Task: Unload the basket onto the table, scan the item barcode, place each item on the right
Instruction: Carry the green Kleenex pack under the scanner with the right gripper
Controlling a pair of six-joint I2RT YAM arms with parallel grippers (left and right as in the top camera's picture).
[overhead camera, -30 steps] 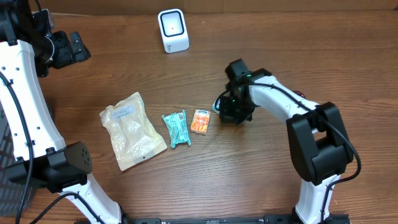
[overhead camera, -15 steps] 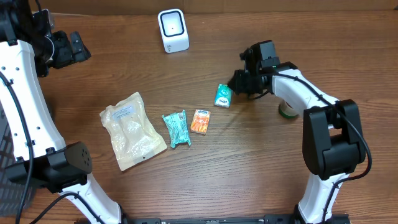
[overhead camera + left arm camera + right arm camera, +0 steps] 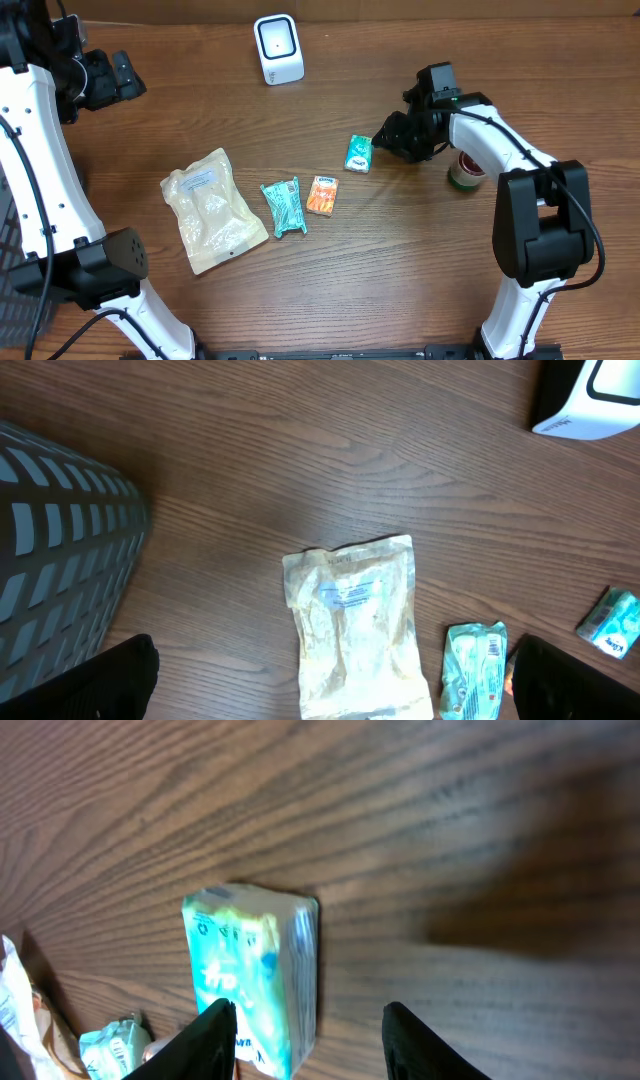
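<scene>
At the right side of the table, our right gripper (image 3: pixel 312 1032) has its jaws apart and grasps nothing. The teal tissue pack (image 3: pixel 250 975) lies flat on the wood just ahead of the fingers (image 3: pixel 215 1032), nearer one finger than the other. We cannot tell whether that finger touches it.

We judge this pack to be the item in hand. It rests well apart from the white scanner (image 3: pixel 278 48), so no barcode has been presented yet. Gripping, lifting and turning the pack to the scanner are all left to do.

Further out lie an orange packet (image 3: pixel 321 195), a green packet (image 3: pixel 283 206) and a beige pouch (image 3: pixel 212 210), none of them held. Our left gripper (image 3: pixel 120 78) hangs wide open, far from everything.

Only the right wrist view shows the empty gap between the jaws, because overhead the wrist hides it. Both the overhead view and the left wrist view show pack and scanner together. The left wrist view adds a grey basket (image 3: pixel 60 530).
</scene>
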